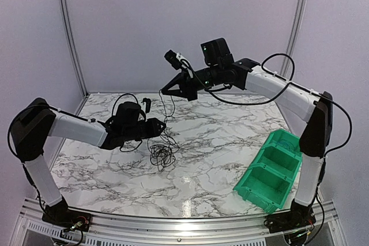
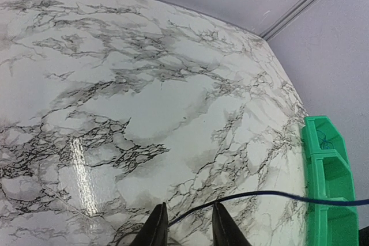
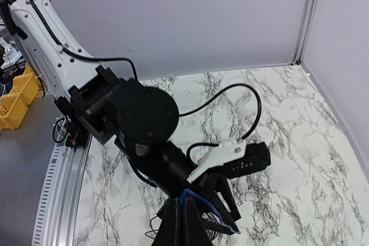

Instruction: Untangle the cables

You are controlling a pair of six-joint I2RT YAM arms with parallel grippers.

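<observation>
The cables point(image 1: 163, 155) lie as a small loopy tangle of thin black wires on the marble table point(image 1: 219, 142), with strands rising to my raised right gripper point(image 1: 163, 91). In the right wrist view that gripper point(image 3: 183, 200) is shut on a loop of blue cable point(image 3: 202, 199). My left gripper point(image 1: 161, 125) hovers low beside the tangle. In the left wrist view its fingers point(image 2: 189, 207) stand apart, and a taut blue cable point(image 2: 262, 193) runs through the gap and off to the right. A small black camera sits on a bracket behind the left gripper.
A green bin point(image 1: 271, 168) with compartments sits at the table's right front; the left wrist view shows it point(image 2: 328, 182) too. Yellow bins point(image 3: 17, 93) stand off the table beyond the left arm's base. Grey walls close the back and sides.
</observation>
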